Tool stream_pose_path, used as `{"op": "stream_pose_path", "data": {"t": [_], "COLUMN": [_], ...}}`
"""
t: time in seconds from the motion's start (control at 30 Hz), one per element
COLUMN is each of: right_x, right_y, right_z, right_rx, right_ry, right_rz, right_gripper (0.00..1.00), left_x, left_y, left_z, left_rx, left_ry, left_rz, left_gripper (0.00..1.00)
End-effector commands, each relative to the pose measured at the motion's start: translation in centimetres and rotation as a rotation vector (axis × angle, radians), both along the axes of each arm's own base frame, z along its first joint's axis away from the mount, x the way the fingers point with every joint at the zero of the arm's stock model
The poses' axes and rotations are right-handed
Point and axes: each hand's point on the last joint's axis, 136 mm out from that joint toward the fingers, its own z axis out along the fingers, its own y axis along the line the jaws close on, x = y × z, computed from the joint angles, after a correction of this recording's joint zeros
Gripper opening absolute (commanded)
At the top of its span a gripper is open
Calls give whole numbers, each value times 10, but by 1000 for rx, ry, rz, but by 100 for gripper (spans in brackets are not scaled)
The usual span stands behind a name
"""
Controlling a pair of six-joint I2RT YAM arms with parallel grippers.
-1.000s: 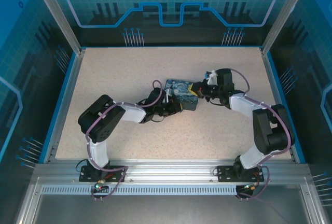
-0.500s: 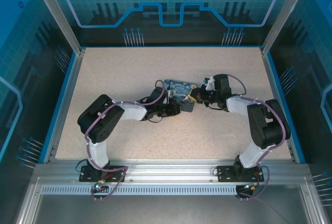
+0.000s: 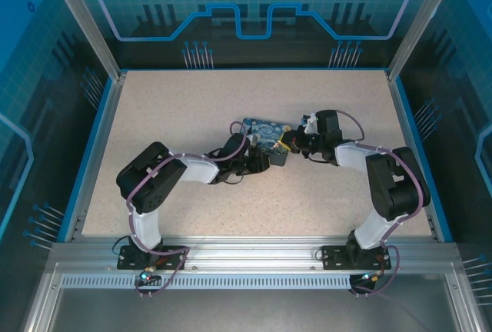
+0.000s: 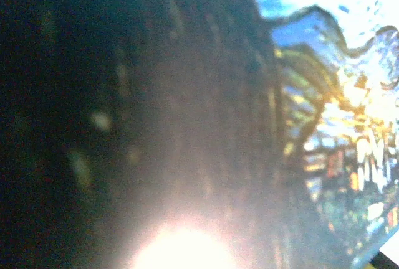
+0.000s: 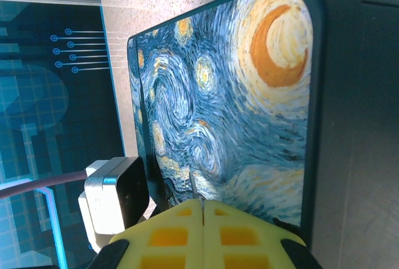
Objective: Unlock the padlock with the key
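Mid-surface, top view: box (image 3: 265,134) lies flat on the speckled surface (image 3: 192,109), swirl face up. Left gripper (image 3: 256,161) is at its near-left side and right gripper (image 3: 291,141) at its right end.

Left wrist view: heavy blur and glare, with the box (image 4: 336,94) close against the lens. Cannot tell how the fingers stand.

Right wrist view: yellow fingers (image 5: 168,236) are closed pad to pad with a hairline seam between. Their tips sit over the lower part of the box's swirl face.
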Motion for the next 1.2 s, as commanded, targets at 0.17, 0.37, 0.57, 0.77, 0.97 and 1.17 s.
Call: {"op": "stream_pose_path", "data": {"t": [0.17,0.37,0.57,0.77,0.97,1.17], "right_x": [-7,-6,-5,-5,-4,-4], "right_y": [5,7,7,8,8,8], "right_z": [-15,-13,-14,-14,-14,-14], "right_rx": [-38,-40,-41,-41,-41,-40], "right_ry": [46,43,45,44,44,45], "right_rz": [8,12,13,14,13,14], "right_gripper": [0,0,0,0,0,0], "left_x": [-8,-12,-16,-16,-19,-19], "left_y": [0,4,6,3,0,4], "left_z": [-11,-14,-16,-21,-29,-35], "left_rx": [-23,-82,-162,-151,-85,-47], "left_ry": [-53,-82,-107,-85,-62,-52], "left_rz": [89,155,199,204,207,232], "left_gripper": [38,37,37,37,37,35]}}
